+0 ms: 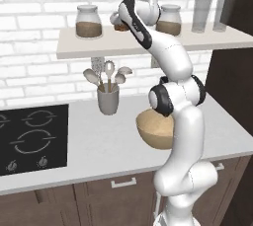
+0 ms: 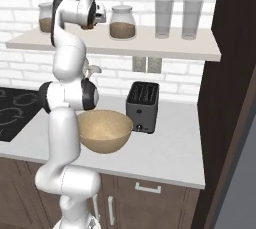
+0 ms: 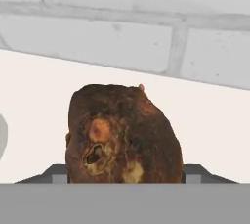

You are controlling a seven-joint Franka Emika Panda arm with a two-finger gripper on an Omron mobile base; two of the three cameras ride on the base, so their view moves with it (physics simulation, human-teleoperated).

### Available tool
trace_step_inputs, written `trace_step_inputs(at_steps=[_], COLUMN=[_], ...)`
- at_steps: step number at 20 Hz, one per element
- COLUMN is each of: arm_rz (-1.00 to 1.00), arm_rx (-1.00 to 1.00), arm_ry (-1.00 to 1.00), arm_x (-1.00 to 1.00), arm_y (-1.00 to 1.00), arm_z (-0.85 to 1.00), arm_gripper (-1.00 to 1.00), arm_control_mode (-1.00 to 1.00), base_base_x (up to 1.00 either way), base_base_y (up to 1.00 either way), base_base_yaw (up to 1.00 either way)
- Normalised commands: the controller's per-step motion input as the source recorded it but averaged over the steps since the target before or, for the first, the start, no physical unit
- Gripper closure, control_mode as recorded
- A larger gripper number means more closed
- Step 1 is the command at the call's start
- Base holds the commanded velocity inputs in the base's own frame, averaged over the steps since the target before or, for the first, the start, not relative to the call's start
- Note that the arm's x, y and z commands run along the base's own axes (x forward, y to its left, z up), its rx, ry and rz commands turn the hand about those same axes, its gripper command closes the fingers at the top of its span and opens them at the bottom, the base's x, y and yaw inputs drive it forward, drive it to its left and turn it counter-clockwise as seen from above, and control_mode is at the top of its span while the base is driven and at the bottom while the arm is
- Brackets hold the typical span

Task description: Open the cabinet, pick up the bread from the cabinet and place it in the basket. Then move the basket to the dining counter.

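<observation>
In the left base view the white arm reaches up to the pale wall shelf [image 1: 89, 47], and a small dark-brown round bread bun [image 1: 119, 26] peeks out just beside the hand, on the shelf between two glass jars with brown contents [image 1: 89, 21]. The wide tan-beige round basket [image 1: 154, 130] sits on the grey worktop [image 1: 99, 141], partly behind the arm, near a grey utensil holder [image 1: 108, 99].

In the right base view the gripper [image 2: 100, 13] is at shelf height beside a jar; the basket [image 2: 105, 130] stands just beside a dark toaster [image 2: 142, 107].

In the hand view the bread [image 3: 122, 137] fills the centre, resting on the shelf before the white brick wall [image 3: 122, 22], with a grey finger [image 3: 197, 173] close at each side. Whether the fingers actually clamp it cannot be told.
</observation>
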Motion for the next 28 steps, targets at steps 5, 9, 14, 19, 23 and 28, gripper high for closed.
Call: trace_step_inputs(at_steps=[5,9,14,19,23,28], arm_rz=[0.0,0.0,0.0,-0.01,-0.03,-0.03], arm_rx=[0.03,0.0,0.0,0.01,0.01,0.0], arm_ry=[-0.19,-0.27,-0.12,0.22,0.32,0.15], arm_x=[-0.97,-1.0,-1.0,-1.0,-1.0,-1.0], arm_y=[-0.12,-0.13,-0.14,-0.17,-0.39,-0.68], arm_z=[0.0,-0.08,0.28,0.54,0.39,-0.05], arm_gripper=[1.0,1.0,1.0,1.0,1.0,1.0], arm_control_mode=[-1.0,-1.0,-1.0,-1.0,-1.0,-1.0], base_base_x=[0.0,0.0,0.0,0.0,0.0,0.0], base_base_y=[0.0,0.0,0.0,0.0,0.0,0.0], base_base_yaw=[0.0,0.0,0.0,0.0,0.0,0.0])
